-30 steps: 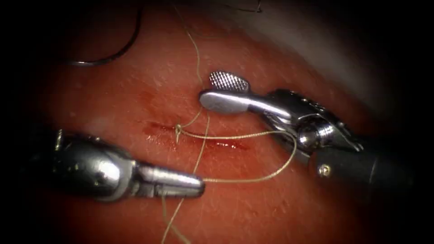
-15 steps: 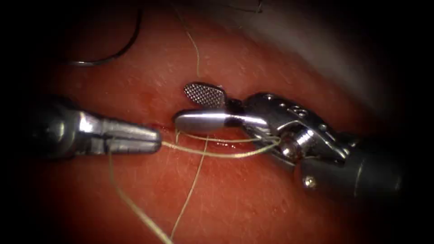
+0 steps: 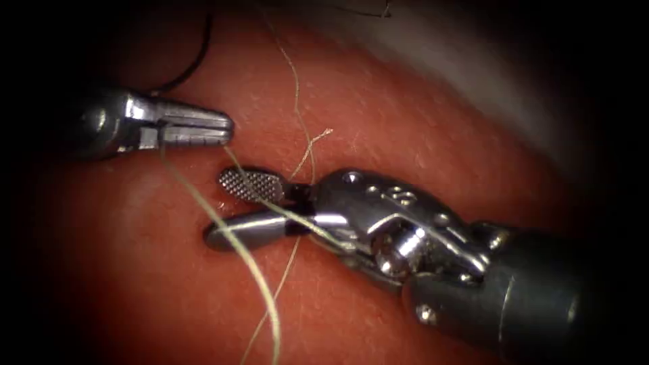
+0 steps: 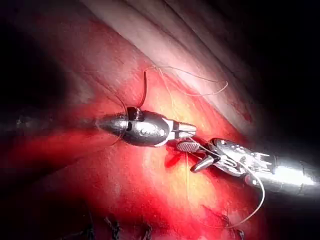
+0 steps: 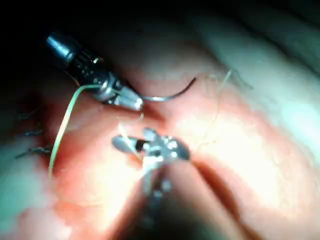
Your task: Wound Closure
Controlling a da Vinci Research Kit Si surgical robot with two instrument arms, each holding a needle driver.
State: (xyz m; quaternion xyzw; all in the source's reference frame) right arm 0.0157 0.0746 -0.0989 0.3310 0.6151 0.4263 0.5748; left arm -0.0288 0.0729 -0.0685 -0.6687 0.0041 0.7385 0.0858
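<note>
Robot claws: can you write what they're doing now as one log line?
left claw: shut on thread | right claw: open, empty | needle: lying free on tissue

Pale grey-white smooth band (image 3: 473, 74) is lying beyond the far edge of the tissue (image 3: 419, 135), slanting down toward the endoscope view's right. Material cannot be told. In the left wrist view the band (image 4: 165, 35) is showing faint lengthwise folds.

The left arm's tool (image 3: 220, 128) reaches in from the upper left, jaws closed. The right arm's tool (image 3: 233, 209) lies lower, jaws parted, pointing left.
</note>
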